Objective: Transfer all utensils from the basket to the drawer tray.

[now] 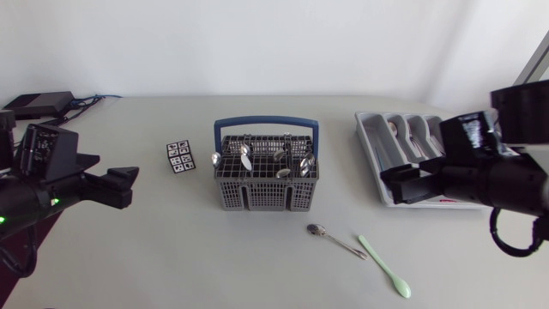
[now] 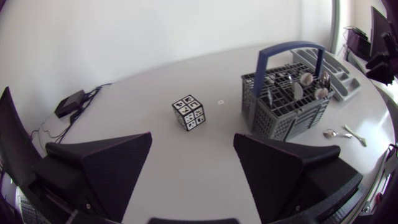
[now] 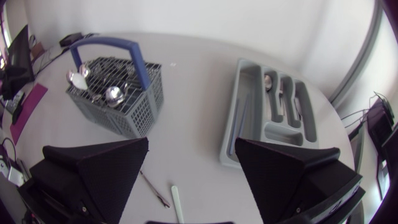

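Observation:
A grey cutlery basket [image 1: 266, 176] with a blue handle stands mid-table, holding several metal spoons [image 1: 246, 156]. It also shows in the left wrist view [image 2: 288, 102] and the right wrist view [image 3: 118, 90]. The grey drawer tray [image 1: 383, 146] lies at the right, seen again [image 3: 249, 112] ahead of my right gripper, with a few utensils [image 3: 280, 99] in its slots. A metal spoon [image 1: 333, 239] and a pale green spoon [image 1: 384, 266] lie on the table in front of the basket. My left gripper [image 2: 193, 165] is open and empty at the left. My right gripper [image 3: 191, 171] is open and empty beside the tray.
A small cube with black-and-white markers [image 1: 179, 156] sits left of the basket, also visible [image 2: 189, 113] ahead of my left gripper. A black box with cables [image 1: 39, 104] lies at the far left corner.

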You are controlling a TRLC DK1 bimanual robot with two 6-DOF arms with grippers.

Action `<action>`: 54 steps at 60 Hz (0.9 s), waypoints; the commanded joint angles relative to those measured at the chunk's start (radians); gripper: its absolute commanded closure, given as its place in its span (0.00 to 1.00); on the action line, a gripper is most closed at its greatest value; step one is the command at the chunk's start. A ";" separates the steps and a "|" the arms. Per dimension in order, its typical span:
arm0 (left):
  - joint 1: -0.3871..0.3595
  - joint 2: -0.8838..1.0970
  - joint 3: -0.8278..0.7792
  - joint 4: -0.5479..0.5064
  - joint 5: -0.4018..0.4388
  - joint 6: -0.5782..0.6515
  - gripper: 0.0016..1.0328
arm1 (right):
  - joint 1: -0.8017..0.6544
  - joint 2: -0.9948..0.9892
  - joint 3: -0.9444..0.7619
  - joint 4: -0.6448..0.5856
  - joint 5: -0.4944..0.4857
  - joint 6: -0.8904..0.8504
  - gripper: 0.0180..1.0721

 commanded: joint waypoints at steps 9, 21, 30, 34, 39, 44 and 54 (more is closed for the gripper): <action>-0.026 0.049 0.011 -0.057 0.110 0.076 0.10 | 0.126 0.249 0.084 -0.100 -0.055 -0.256 0.05; -0.041 -0.003 -0.035 -0.077 0.121 0.124 0.10 | 0.156 0.380 0.090 -0.049 -0.160 -0.386 0.09; -0.064 -0.043 -0.050 -0.090 0.121 0.130 0.10 | 0.154 0.497 0.133 -0.082 -0.196 -0.461 0.10; -0.087 -0.057 -0.058 -0.098 0.121 0.136 0.10 | 0.156 0.534 0.144 -0.099 -0.209 -0.509 0.14; -0.104 -0.072 -0.067 -0.104 0.121 0.142 0.10 | 0.157 0.577 0.156 -0.100 -0.208 -0.546 0.15; -0.118 -0.083 -0.070 -0.116 0.121 0.147 0.10 | 0.157 0.623 0.172 -0.106 -0.206 -0.573 0.16; -0.116 -0.103 -0.081 -0.121 0.121 0.147 0.10 | 0.159 0.704 0.207 -0.140 -0.203 -0.607 0.27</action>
